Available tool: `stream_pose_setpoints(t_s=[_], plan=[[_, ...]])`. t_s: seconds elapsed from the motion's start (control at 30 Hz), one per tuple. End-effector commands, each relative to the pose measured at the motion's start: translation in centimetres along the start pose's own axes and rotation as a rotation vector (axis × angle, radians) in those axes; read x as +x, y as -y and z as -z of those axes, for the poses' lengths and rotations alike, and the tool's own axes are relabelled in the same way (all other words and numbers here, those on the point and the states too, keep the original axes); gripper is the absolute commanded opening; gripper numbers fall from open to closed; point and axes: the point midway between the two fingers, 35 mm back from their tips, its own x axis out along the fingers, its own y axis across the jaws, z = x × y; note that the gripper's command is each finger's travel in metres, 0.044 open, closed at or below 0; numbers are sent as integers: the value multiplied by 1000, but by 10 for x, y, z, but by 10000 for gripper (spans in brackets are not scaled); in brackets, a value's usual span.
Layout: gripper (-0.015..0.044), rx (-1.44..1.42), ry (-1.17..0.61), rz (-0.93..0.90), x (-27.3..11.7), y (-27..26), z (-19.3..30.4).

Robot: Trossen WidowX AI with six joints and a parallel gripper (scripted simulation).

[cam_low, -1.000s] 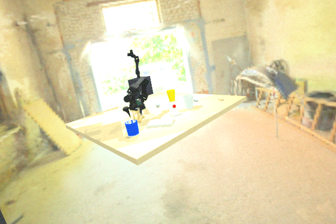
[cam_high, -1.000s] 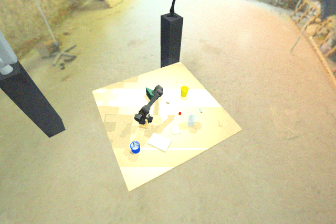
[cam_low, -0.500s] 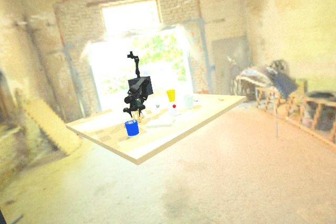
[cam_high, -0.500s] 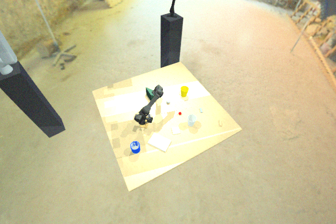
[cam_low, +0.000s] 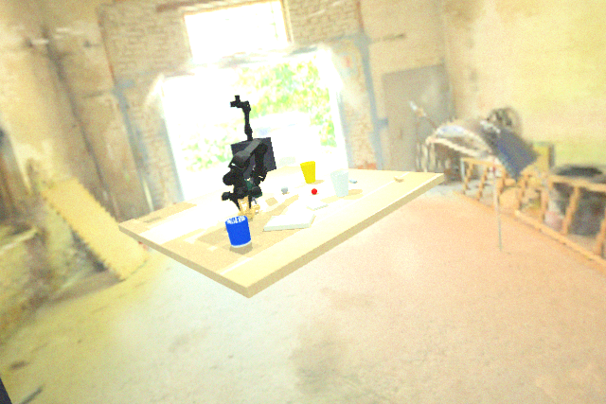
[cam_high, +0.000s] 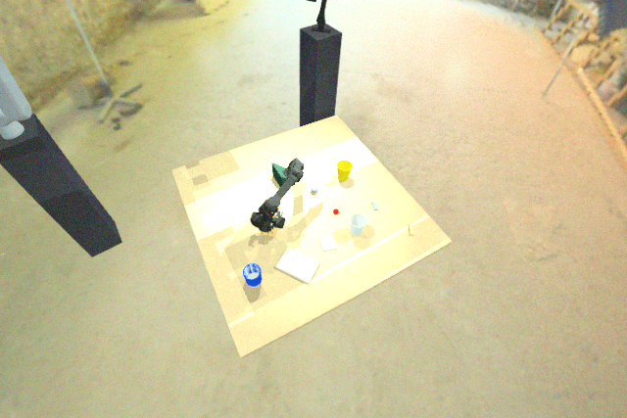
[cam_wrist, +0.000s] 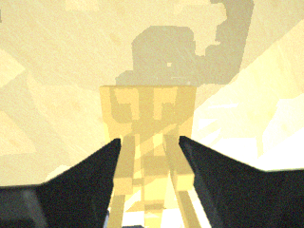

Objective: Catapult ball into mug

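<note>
Wrist view: jaws (cam_high: 266, 232) (cam_low: 246, 208) pinching the catapult (cam_high: 266, 232) (cam_low: 247, 207) (cam_wrist: 148, 102) on the counter (cam_high: 344, 276) (cam_low: 342, 223), red ball (cam_high: 335, 211) (cam_low: 313, 191) lying well apart, unloaded; aiming seems in hand, the next move wanting a gentle turn toward the blue mug (cam_high: 252, 275) (cam_low: 238, 231).

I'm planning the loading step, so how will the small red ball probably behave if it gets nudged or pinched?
The small red ball would likely roll at a light push, being round with nothing visible bracing it. It looks small beside the blue mug, so it is probably light. Its curved sides could slip from an off-centre pinch.
</note>
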Motion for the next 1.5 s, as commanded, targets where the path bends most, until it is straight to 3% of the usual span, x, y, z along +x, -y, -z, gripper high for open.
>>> stream_pose_setpoints(t_s=[0.0, 1.33, 1.47], plan=[[0, -7, 32, 4, -36, 2, -1], [0, -11, 24, 6, 11, 2, -3], [105, -11, 24, 6, 11, 2, -3]])
